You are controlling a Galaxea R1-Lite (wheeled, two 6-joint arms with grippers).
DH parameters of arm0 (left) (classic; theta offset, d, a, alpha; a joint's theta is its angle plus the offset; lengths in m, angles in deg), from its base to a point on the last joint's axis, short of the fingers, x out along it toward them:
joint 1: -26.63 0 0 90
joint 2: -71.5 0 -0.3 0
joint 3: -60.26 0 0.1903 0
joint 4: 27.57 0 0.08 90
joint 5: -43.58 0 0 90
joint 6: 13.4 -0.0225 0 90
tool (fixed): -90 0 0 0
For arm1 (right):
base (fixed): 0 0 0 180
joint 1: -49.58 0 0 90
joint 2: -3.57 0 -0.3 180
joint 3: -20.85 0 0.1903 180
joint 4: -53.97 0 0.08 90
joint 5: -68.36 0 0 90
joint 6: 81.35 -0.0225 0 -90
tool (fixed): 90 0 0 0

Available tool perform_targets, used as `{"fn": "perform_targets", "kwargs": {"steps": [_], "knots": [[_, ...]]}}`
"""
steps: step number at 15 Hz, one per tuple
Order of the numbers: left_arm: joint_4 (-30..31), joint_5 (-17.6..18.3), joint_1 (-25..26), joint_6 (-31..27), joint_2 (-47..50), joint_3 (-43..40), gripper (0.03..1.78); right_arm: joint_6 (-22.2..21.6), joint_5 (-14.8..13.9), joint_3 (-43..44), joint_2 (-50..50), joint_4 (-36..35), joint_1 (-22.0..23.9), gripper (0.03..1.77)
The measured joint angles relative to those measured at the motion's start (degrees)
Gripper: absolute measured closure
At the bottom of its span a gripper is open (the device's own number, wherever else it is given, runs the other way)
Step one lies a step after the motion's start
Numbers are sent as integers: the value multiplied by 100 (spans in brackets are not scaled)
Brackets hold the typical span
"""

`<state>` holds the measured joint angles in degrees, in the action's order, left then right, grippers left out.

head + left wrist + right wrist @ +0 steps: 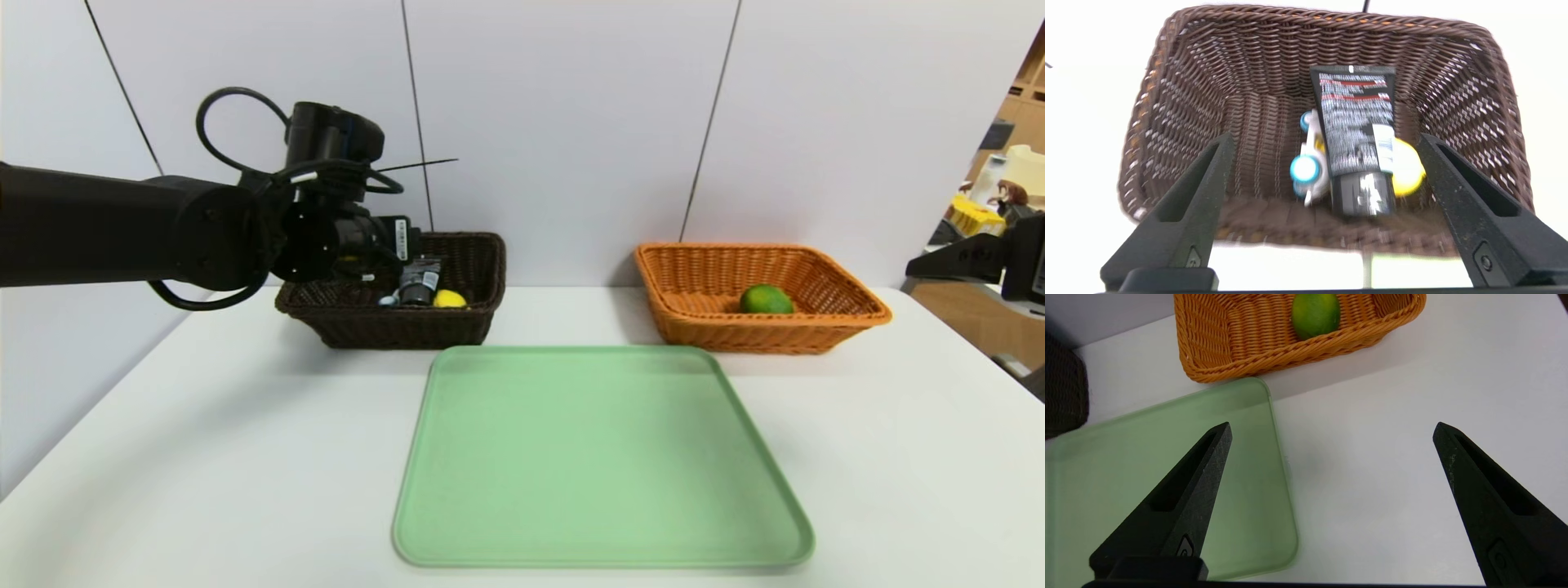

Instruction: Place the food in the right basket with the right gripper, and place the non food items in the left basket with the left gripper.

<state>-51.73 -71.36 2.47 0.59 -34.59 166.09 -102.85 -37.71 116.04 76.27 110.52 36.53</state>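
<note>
We note the left gripper (1327, 143) at the near rim of the left basket (1200, 81), fingers spread wide and holding nothing. The black tube (1357, 134) lies inside, leaning over the duck toy (1312, 171), cap end toward us; both sit apart from the fingers. In the head view the lime (766, 299) rests in the right basket (849, 314), and the green tray (596, 457) in front of the baskets is bare. The right gripper (1331, 428) hangs over the table beside the tray, jaws wide, empty.

We judge the sorting done; the step in hand is a clean retreat. We advise drawing the left arm straight back and up, keeping the fingers clear of the wicker rim so that the basket is not dragged.
</note>
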Motion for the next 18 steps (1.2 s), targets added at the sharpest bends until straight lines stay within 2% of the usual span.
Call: {"fn": "perform_targets", "kwargs": {"steps": [3, 6, 11, 14, 18], "knots": [[-41, -24, 0, -243, 489, -425, 17, 1012, -20, -245, -215, -163, -24, 10], [-438, -28, -63, -450, 959, -636, 15, 1615, 66, -472, -424, -447, -246, 10], [-807, -33, -102, -700, 1604, -758, 14, 1825, 177, -505, -567, -438, -627, 10], [-1113, -22, -119, -697, 1996, -835, 13, 1948, 218, -544, -642, -363, -730, 10], [-1221, 0, -113, -673, 2630, -1323, 12, 2064, 245, -916, -879, -367, -758, 10]]}}
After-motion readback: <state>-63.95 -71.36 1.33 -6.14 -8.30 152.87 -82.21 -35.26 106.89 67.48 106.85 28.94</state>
